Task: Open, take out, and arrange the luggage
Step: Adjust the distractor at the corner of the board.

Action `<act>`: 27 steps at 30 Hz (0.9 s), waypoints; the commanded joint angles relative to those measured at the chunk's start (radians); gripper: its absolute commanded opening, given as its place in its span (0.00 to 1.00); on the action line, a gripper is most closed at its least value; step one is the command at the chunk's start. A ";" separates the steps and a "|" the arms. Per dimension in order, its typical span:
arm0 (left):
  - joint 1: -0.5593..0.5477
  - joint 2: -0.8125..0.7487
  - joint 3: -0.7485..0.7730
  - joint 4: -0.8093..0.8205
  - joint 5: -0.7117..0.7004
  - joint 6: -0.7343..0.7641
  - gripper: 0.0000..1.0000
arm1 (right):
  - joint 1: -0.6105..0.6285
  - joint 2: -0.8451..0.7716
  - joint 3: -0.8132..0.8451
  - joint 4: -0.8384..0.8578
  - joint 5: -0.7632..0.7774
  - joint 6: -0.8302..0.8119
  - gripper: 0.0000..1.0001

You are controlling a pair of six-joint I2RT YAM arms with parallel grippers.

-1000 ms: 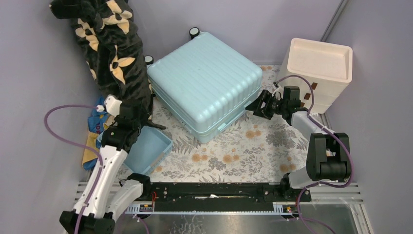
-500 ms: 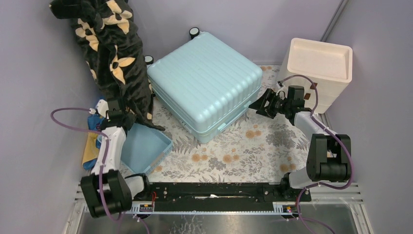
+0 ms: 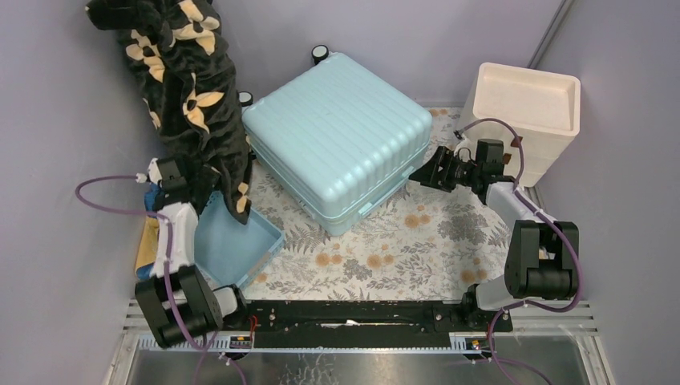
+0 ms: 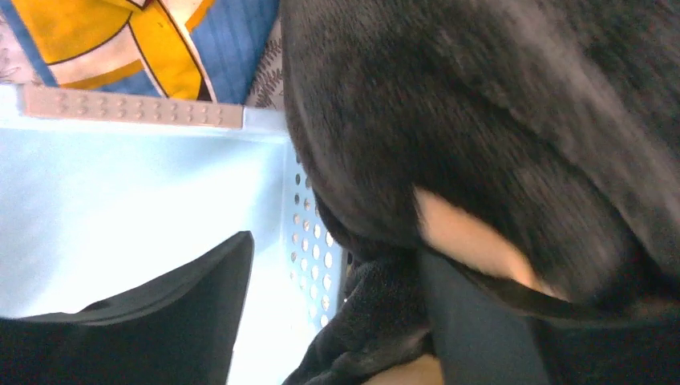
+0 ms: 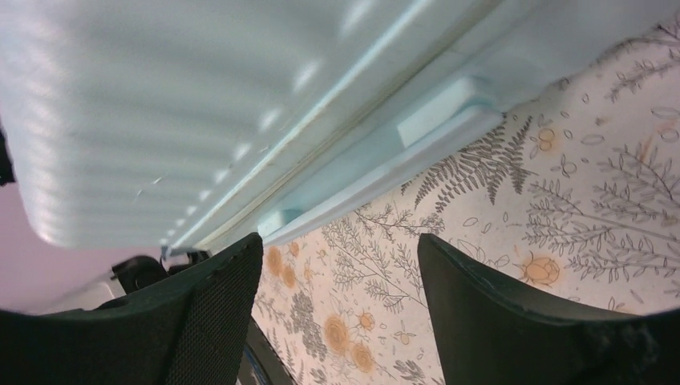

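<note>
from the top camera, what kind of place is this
Probably a staged home packing corner in a robot booth: a closed aqua suitcase on a floral cloth, a cream drawer unit, plain lilac walls.

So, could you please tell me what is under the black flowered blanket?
The blanket hangs over the far corner of the blue basket. Whatever holds it up is covered.

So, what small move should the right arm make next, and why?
Probably ease the right gripper forward to the seam of the luggage: the shell lies shut, and the open jaws hover just beside its edge, holding nothing.
</note>
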 commanded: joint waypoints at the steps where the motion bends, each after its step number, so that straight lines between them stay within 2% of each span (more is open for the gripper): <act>1: 0.008 -0.227 -0.065 0.107 0.063 0.022 0.90 | -0.042 -0.043 0.066 -0.050 -0.207 -0.202 0.80; 3: 0.008 -0.332 -0.102 0.086 0.058 0.045 0.98 | -0.064 -0.043 0.094 -0.137 -0.262 -0.316 0.82; 8: 0.008 -0.506 -0.116 0.071 0.170 0.122 0.99 | -0.106 -0.079 0.178 -0.388 -0.297 -0.600 0.87; 12: -0.007 -0.500 -0.059 0.068 0.351 0.177 0.99 | -0.108 -0.146 0.231 -0.491 -0.226 -0.722 0.89; 15: -0.062 -0.479 -0.027 0.146 0.576 0.171 0.97 | -0.110 -0.197 0.283 -0.573 -0.150 -0.787 0.93; 18: -0.152 -0.428 0.044 0.172 0.741 0.188 0.97 | -0.111 -0.229 0.400 -0.702 -0.083 -0.864 0.99; 20: -0.234 -0.398 0.086 0.162 0.789 0.211 0.97 | -0.111 -0.245 0.485 -0.762 -0.032 -0.880 1.00; 22: -0.348 -0.379 0.113 0.162 0.778 0.237 0.97 | -0.111 -0.260 0.548 -0.768 0.029 -0.859 1.00; 25: -0.576 -0.352 0.146 0.166 0.690 0.288 0.97 | -0.111 -0.276 0.606 -0.703 0.180 -0.774 1.00; 27: -0.660 -0.328 0.157 0.187 0.658 0.307 0.97 | -0.113 -0.253 0.661 -0.678 0.289 -0.740 1.00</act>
